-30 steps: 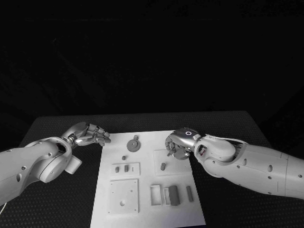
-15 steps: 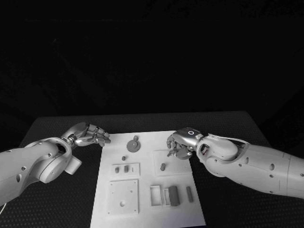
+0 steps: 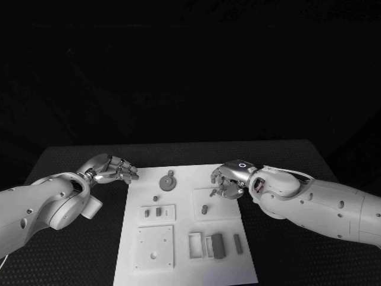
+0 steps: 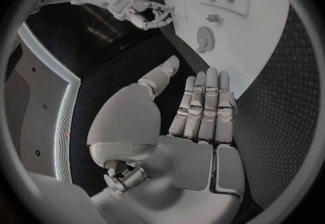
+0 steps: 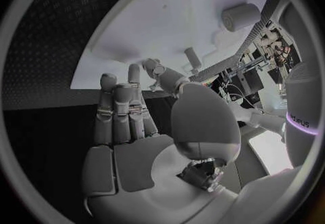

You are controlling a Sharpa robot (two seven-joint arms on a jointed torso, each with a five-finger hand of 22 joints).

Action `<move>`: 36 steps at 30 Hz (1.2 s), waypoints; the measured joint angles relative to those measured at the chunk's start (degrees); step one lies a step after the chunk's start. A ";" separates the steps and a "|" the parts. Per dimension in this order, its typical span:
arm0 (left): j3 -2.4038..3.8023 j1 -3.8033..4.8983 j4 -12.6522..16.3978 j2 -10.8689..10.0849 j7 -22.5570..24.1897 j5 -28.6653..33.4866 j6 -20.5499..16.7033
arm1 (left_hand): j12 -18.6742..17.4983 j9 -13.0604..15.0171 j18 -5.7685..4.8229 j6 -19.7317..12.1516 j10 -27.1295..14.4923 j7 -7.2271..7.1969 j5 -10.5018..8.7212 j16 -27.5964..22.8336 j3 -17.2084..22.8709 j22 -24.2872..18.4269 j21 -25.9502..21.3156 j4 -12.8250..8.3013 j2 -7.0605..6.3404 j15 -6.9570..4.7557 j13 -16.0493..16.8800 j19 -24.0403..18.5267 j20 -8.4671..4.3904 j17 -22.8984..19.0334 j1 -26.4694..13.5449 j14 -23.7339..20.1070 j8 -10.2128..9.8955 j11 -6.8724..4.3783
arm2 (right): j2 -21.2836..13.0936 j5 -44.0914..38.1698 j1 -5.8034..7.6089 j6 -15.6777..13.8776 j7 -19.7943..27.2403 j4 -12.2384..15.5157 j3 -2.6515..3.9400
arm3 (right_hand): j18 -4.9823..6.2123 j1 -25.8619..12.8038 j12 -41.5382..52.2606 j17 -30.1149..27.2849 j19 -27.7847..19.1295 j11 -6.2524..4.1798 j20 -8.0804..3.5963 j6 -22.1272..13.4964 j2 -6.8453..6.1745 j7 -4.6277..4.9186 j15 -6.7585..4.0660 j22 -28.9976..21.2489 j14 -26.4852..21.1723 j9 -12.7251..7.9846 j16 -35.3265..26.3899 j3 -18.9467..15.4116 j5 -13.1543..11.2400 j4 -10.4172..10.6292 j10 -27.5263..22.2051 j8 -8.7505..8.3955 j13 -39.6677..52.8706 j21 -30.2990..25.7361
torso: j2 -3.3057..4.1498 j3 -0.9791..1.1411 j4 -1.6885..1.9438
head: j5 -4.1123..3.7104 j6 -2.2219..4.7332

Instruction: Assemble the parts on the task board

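Observation:
The white task board [image 3: 182,196] lies mid-table. On it are a gear [image 3: 166,179], a small peg [image 3: 155,198], an oblong part [image 3: 204,208] and upright blocks [image 3: 216,245]. My right hand [image 3: 231,180] hovers over the board's far right corner with its fingers bent down and nothing in them. In the right wrist view its thumb [image 5: 160,74] points at a small peg [image 5: 192,57] on the board [image 5: 156,23]. My left hand [image 3: 112,169] hangs just off the board's left edge, empty, fingers together and thumb apart [image 4: 196,110]. Beyond it lie the gear [image 4: 205,36] and the right hand [image 4: 142,11].
Black textured table [image 3: 79,250] surrounds the board on all sides. A square plate with holes [image 3: 155,245] and a recess holding two small parts [image 3: 153,211] sit on the board's near left. Two stubby cylinders [image 5: 240,16] lie on their sides farther across the board in the right wrist view.
My right hand has crept slightly right and lower over the board's far right corner. The left hand and the parts have not moved.

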 measured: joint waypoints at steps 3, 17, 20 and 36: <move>0.00 0.00 0.01 0.00 0.00 0.00 0.00 | 0.00 0.00 0.00 0.00 0.00 0.00 0.00 0.00 0.00 -0.05 0.00 0.00 0.00 0.00 0.00 0.00 0.00 0.00 0.00 0.00 0.00 0.00 | 0.15 0.60 0.07 0.41 0.25 -0.18 0.00 | 0.00 -0.21 0.38 0.07 0.00 -0.02 0.00 0.00 -0.14 0.00 0.00 0.00 0.00 -0.17 0.00 -0.72 0.00 0.41 0.02 0.00 0.64 0.00 | 0.00 0.00 0.02 | 0.01 0.02; 0.00 0.00 0.10 -0.01 0.00 0.00 0.01 | 0.00 0.01 0.00 0.00 0.00 0.00 0.00 0.00 0.00 -0.05 0.00 0.00 0.00 -0.21 -0.05 0.00 0.00 0.08 0.00 0.22 0.00 0.00 | 2.46 2.39 0.15 2.55 1.12 -3.88 -0.01 | 0.01 -1.55 8.70 1.05 -0.21 -1.27 -0.21 1.72 1.49 -1.26 -0.93 -0.01 -0.46 -1.41 1.91 -4.89 0.00 1.41 0.64 0.00 13.64 1.09 | 0.04 0.01 0.04 | 0.14 -0.07; 0.00 0.00 0.10 -0.02 0.00 0.00 0.01 | 0.00 0.01 0.00 0.00 0.00 0.00 0.00 0.00 -0.08 -0.10 0.00 0.08 0.00 -0.21 -0.05 0.00 0.00 0.11 0.00 0.21 0.00 0.00 | 2.75 2.52 0.17 2.92 1.21 -4.27 0.00 | 0.01 -1.74 12.75 1.57 -0.21 -1.46 -0.21 2.19 1.94 -1.19 -1.19 -0.01 -0.59 -1.85 3.01 -5.06 0.00 1.58 -1.31 0.00 21.10 1.78 | 0.04 0.01 0.04 | 0.19 -0.09; 0.00 0.00 0.19 -0.16 -0.06 0.00 0.02 | 0.00 0.01 0.00 0.01 0.01 0.00 0.00 0.00 -0.15 -0.14 0.00 0.15 0.00 -0.21 -0.09 0.00 0.00 0.17 0.00 0.21 0.00 -0.01 | 3.30 3.19 0.27 4.52 1.72 -4.58 0.08 | 0.01 -1.88 24.83 3.36 -0.62 -1.80 -0.62 3.06 3.11 -1.39 -1.34 -0.02 -0.93 -3.04 7.32 -5.13 0.00 1.50 -5.93 0.00 38.03 4.21 | 0.01 0.01 0.01 | 0.38 -0.26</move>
